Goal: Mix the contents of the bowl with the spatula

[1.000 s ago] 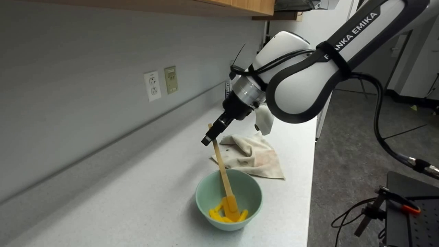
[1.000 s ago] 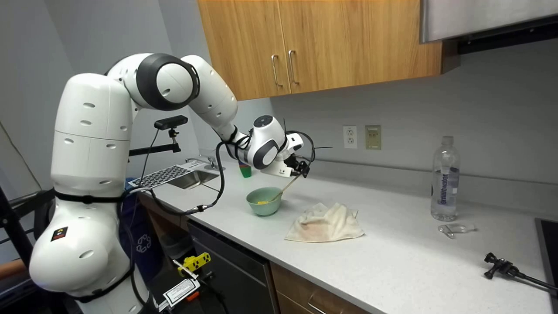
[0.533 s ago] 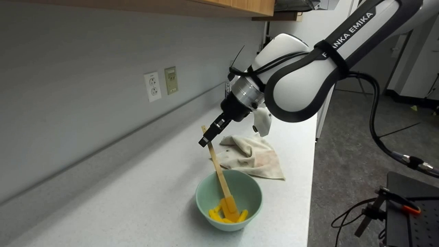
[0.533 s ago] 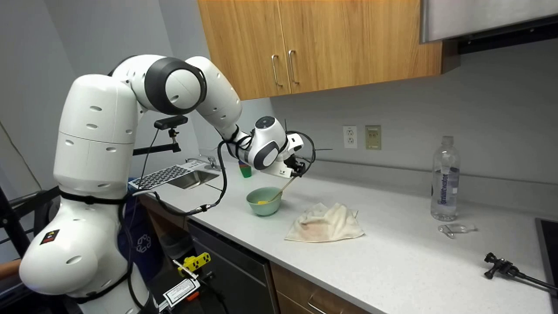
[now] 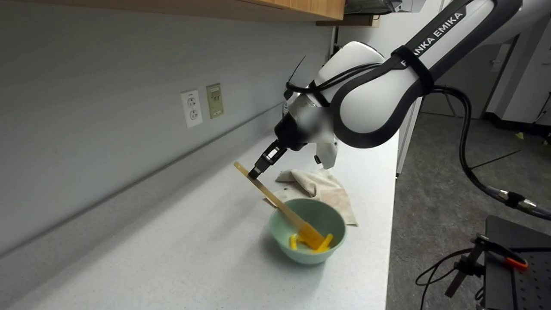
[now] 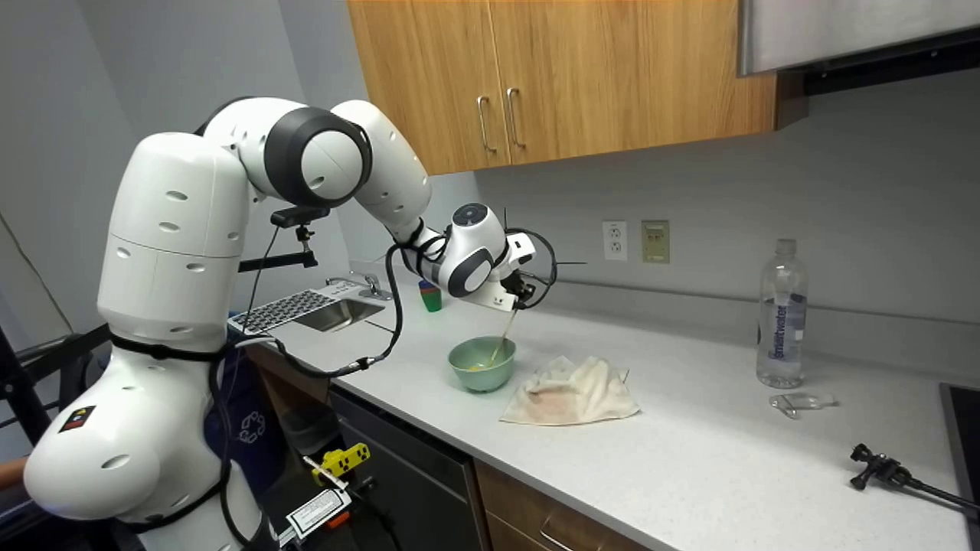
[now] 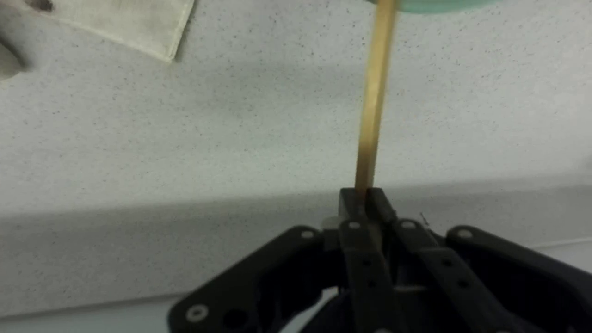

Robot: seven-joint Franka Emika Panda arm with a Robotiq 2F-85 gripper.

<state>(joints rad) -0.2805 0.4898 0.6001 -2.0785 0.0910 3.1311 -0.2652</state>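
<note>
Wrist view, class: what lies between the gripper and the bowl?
In the wrist view, the spatula's wooden handle spans from the gripper to the bowl, above speckled counter.

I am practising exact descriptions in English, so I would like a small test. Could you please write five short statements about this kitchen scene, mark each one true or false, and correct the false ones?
1. Small yellow pieces lie in the round mint-green bowl. True.
2. The black two-fingered gripper is closed on the slim wooden-handled spatula. True.
3. The spatula lies wholly outside the bowl. False: its yellow head is inside.
4. A crumpled beige cloth and a tall clear bottle are on the white counter. True.
5. The bottle lies on its side. False: it stands upright.
</note>
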